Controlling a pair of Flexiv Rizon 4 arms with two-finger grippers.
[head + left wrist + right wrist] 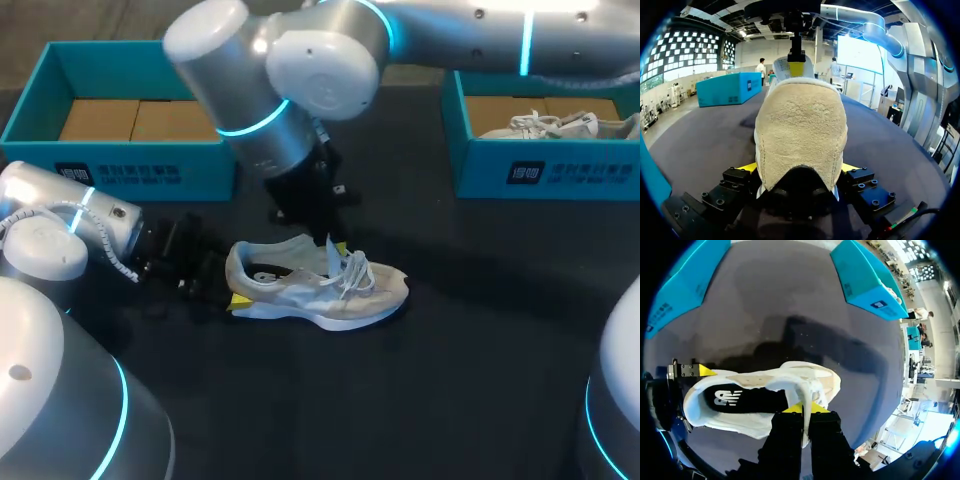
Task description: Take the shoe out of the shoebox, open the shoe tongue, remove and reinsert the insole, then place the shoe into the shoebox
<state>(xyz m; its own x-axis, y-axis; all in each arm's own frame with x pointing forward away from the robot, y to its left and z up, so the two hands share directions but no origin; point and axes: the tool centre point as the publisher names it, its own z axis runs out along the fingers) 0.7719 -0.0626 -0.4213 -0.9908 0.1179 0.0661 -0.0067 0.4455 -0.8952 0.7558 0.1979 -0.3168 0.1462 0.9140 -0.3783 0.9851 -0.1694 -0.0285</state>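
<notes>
While left end effector clamps shoe heel, right end effector pinches tongue; shoeboxes well apart.

Near side: table lay open along the shoe, room to pass | left end: blocked by left gripper clamped on the heel | above: right gripper pinched the tongue, its arm hung overhead | far: left shoebox and right shoebox flanked an open gap.

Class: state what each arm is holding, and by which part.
The left jaws grip the shoe by its heel; the right jaws pinch its tongue.
</notes>
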